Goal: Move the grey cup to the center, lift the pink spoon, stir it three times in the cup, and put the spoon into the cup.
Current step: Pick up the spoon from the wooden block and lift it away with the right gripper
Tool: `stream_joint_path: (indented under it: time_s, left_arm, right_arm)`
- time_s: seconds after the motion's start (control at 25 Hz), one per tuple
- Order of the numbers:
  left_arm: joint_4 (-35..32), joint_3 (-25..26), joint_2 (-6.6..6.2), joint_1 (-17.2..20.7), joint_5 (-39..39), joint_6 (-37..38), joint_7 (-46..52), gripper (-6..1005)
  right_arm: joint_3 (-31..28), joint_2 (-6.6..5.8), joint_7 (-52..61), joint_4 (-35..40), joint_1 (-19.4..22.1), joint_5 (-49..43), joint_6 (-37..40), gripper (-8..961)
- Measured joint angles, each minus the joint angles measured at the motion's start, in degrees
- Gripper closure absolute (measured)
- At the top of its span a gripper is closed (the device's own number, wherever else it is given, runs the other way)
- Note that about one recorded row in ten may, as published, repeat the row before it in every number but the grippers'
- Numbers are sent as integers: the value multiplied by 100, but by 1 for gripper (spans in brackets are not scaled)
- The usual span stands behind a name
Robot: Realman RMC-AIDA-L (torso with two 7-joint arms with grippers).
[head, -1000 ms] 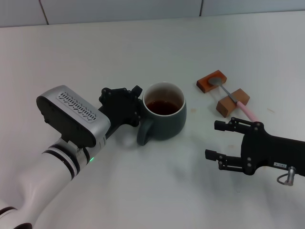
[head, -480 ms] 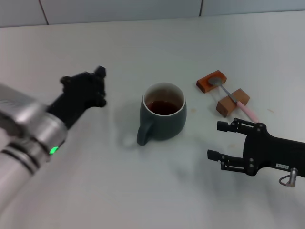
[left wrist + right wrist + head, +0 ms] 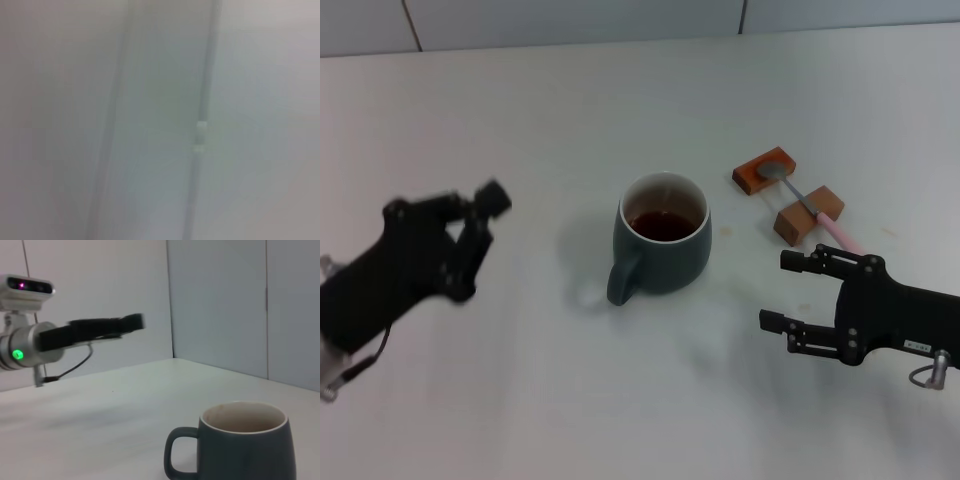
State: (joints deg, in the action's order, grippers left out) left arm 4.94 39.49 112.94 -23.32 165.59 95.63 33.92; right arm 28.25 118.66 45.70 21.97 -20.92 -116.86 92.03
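The grey cup (image 3: 662, 250) stands upright mid-table, with dark liquid inside and its handle toward me on the left; it also shows in the right wrist view (image 3: 245, 442). The pink spoon (image 3: 817, 209) lies across two brown wooden blocks to the right of the cup, its metal bowl on the far block. My left gripper (image 3: 460, 212) is closed and empty, well left of the cup and blurred by motion. My right gripper (image 3: 788, 292) is open and empty, hovering to the right of the cup, on the near side of the spoon.
The two wooden blocks (image 3: 764, 170) (image 3: 808, 213) stand on the white table (image 3: 620, 400). A tiled wall runs along the far edge. The left wrist view shows only a blurred pale surface. My left arm (image 3: 95, 329) shows across the table in the right wrist view.
My left gripper has swung away from the cup to the left and toward me. The cup stays put. The right gripper has barely shifted.
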Motion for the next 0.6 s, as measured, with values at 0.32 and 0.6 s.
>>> stream_joint_path:
  time_s: [0.32,0.6]
  left_arm:
    - [-882,-1159,170,44,0,484,-108,966]
    - [-1383,-1281,517,56,-2,279,-544,964]
  right_arm:
    - [-17,-1,1,0,0,66,0,196]
    - [-58,5,29,0,-23,73,-1,197]
